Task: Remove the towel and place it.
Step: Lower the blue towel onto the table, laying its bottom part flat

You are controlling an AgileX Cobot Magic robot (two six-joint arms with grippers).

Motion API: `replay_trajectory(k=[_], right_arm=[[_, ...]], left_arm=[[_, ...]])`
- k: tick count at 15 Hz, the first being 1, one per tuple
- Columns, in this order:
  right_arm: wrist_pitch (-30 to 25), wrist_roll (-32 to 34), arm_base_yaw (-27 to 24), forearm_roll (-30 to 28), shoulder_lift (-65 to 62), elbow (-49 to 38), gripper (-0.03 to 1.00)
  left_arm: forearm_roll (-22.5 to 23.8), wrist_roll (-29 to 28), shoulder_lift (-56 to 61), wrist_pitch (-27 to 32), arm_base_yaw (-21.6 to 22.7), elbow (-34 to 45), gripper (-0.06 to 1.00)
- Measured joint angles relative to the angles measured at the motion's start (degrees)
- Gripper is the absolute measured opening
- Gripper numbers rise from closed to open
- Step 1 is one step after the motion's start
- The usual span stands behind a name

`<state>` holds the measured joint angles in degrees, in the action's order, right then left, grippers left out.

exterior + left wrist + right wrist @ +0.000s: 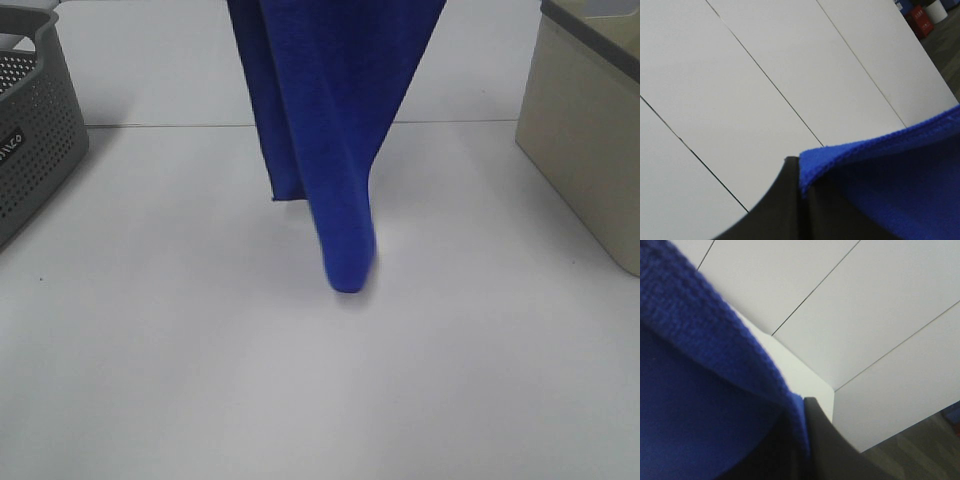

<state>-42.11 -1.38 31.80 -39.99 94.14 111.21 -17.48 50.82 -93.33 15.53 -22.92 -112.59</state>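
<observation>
Left gripper [800, 175]: fingers [772, 215] fully closed, with the hemmed edge of the towel [900, 190] pinched between them and the stitched border emerging right at the tips. Right gripper [805, 415]: fingers [835, 455] likewise fully closed on a towel edge, the plush folding over the tip. Both wrist views look past the cloth to pale panelled surfaces rather than down at the table, which is consistent with both arms raised high. Neither gripper appears in the high view, where the cloth runs out of the upper edge. In that view the towel hangs as a long gathered drape over the middle of the white table [200, 390], with one fold ending higher and a narrower fold reaching lowest. Whether that lowest tip touches the table or hangs just above it cannot be told. Judgement: holding one edge at two points lets the weight pull the cloth straight, so it can be laid down without bunching. A grey perforated basket [35, 140] stands at the left edge and a beige bin [585, 140] at the right, both well apart from the cloth. Judgement: removal looks done, placement not yet; the risk is the trailing tip dragging and folding under as the cloth is laid
</observation>
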Motion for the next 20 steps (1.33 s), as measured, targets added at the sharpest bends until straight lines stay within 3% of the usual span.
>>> replay_trajectory(k=[3, 6, 9, 11, 13, 16, 20], right_arm=[[4.93, 3.21, 0.00, -7.22, 1.78, 0.06, 0.02], [12.89, 9.45, -2.35, -14.44, 4.76, 0.06, 0.02], [23.78, 15.36, -7.33, -16.10, 8.54, 0.06, 0.02], [31.80, 17.02, -8.59, -17.76, 14.78, 2.98, 0.02], [32.54, 17.02, -8.59, -18.62, 19.88, 9.17, 0.02], [34.38, 17.07, -9.00, -18.74, 24.75, 16.21, 0.02], [41.54, 17.88, -12.09, -18.68, 26.24, 19.82, 0.02]], left_arm=[[0.00, 0.00, -2.75, -4.47, 0.00, 0.00, 0.00], [0.57, 0.00, -6.53, -12.61, 0.06, 0.00, 0.00], [1.32, 0.00, -11.17, -22.40, 1.72, 0.00, 0.00], [1.55, 0.00, -17.36, -33.80, 4.30, 0.00, 0.00], [2.75, 0.00, -21.14, -37.93, 4.81, 0.00, 0.00], [4.98, 0.00, -25.38, -40.45, 4.81, -4.41, 0.00], [5.44, -1.32, -34.66, -38.62, 4.81, -24.87, 0.00]])
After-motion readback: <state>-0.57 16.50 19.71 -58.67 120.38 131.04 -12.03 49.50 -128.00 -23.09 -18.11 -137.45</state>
